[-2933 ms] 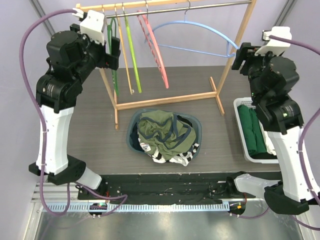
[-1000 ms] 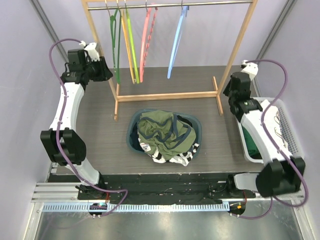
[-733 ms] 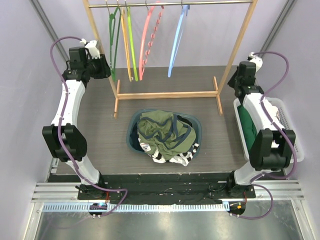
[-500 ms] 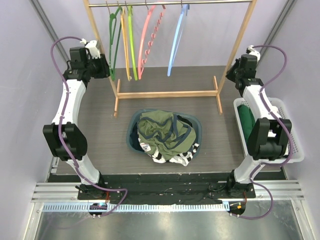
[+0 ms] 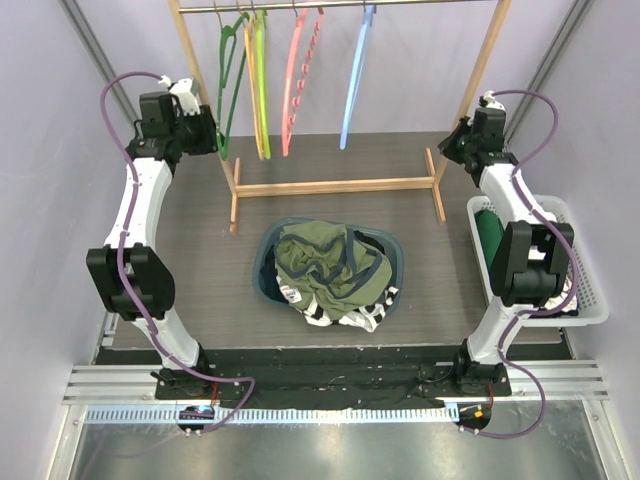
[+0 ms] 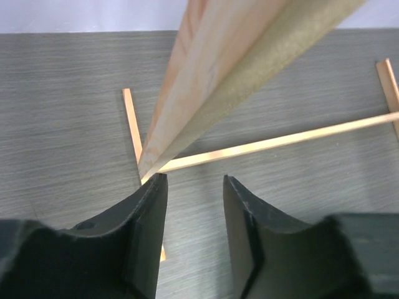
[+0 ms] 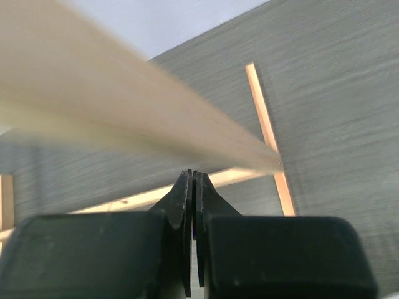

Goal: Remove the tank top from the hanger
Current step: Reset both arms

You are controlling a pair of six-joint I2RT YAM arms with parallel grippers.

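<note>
Hovering beside left post of rack: left gripper, jaws apart, post just off its left finger, not between jaws. Right gripper up by right post, jaws pressed together. Olive-green tank top, dark trim, lies crumpled on top of clothes pile in round basket, mid-tabletop, in front of rack. Coloured hangers hang from rail: green, yellow, pink, blue. White bin at right edge holds green cloth.
</note>
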